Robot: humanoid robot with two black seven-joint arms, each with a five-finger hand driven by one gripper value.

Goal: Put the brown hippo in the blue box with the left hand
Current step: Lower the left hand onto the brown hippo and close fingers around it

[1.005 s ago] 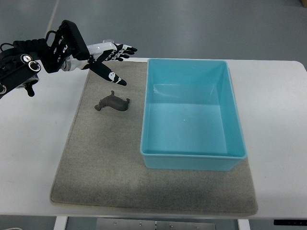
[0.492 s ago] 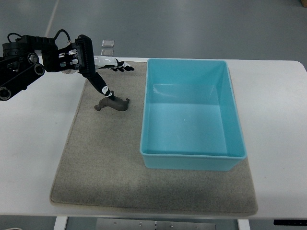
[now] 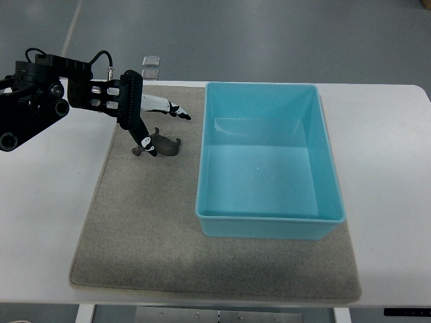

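Lowered since the earlier frame, my left hand (image 3: 149,118) is now reaching down over the brown hippo (image 3: 160,143). My fingers (image 3: 172,109) are spreading wide, pointing toward the blue box (image 3: 269,161), while my thumb (image 3: 144,140) is touching the hippo's back (nothing is being gripped yet). The hippo is lying on the grey mat (image 3: 135,222), just left of the box, on the white table (image 3: 40,215).
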